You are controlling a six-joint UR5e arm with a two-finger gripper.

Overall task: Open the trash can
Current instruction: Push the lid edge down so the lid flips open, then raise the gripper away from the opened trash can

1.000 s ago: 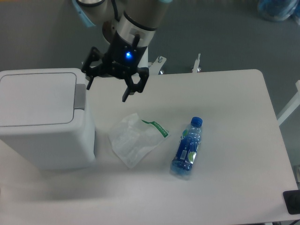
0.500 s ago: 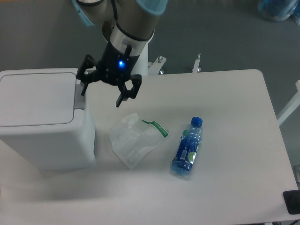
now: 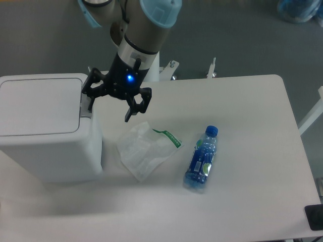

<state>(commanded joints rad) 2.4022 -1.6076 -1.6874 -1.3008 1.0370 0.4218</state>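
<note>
The trash can point(image 3: 48, 126) is a large light-grey boxy bin at the left of the table, its flat lid shut. Its darker grey push tab point(image 3: 86, 104) sits on the right edge of the lid. My gripper point(image 3: 109, 113) is open, its fingers spread wide. The left finger point(image 3: 91, 104) hangs right at the push tab, touching or just above it; I cannot tell which. The right finger point(image 3: 129, 114) hangs over the table beside the bin. A blue light glows on the gripper body.
A crumpled clear plastic wrapper point(image 3: 146, 148) lies on the white table point(image 3: 252, 126) just right of the bin. A blue plastic bottle point(image 3: 202, 159) lies on its side further right. A dark object point(image 3: 314, 217) sits at the table's front right corner.
The gripper has moved down and slightly left, near the bin's right edge, so the left finger now stands at the push tab. The lid stays shut.
</note>
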